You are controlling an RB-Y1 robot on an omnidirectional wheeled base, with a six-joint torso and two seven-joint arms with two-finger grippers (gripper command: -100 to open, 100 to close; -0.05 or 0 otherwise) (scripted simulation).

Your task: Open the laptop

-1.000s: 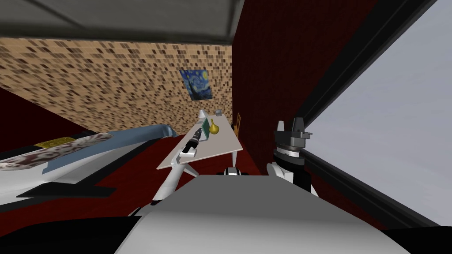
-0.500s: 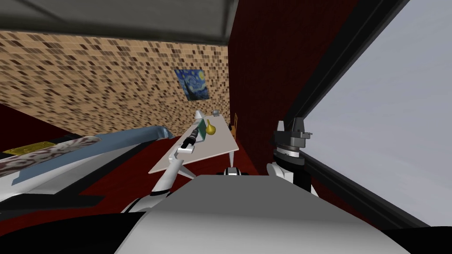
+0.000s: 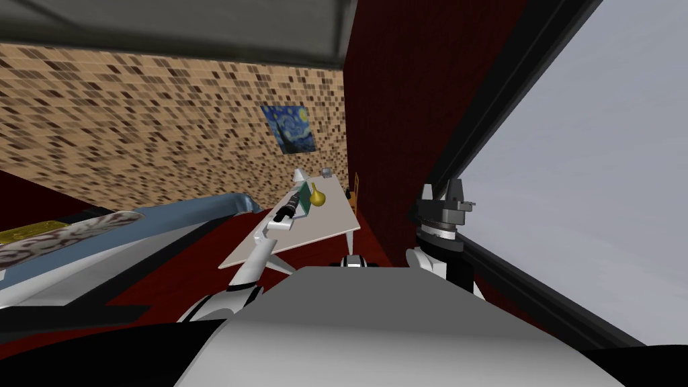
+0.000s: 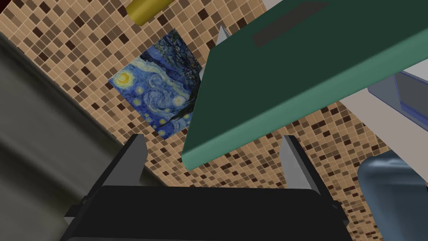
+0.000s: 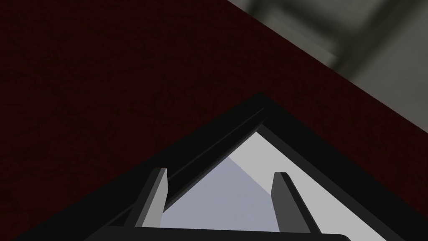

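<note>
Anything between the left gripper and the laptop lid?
Nothing. Left wrist view: the green laptop lid has its corner between the open left gripper fingers, with bare gaps either side and the tiled wall behind.

Dark green laptop (image 3: 304,199) with its panel raised, on the pale tabletop (image 3: 322,228).
I see it toward the far end of the tabletop, its panel standing steeply rather than lying flat. From my left wrist the laptop (image 4: 292,71) reads as a thick, flat slab, deep green on the broad face with a dark grey rectangle set in it, and lighter teal along the edge. One corner hangs between the spread fingers of my left pincer (image 4: 212,137), apart from both.
</note>
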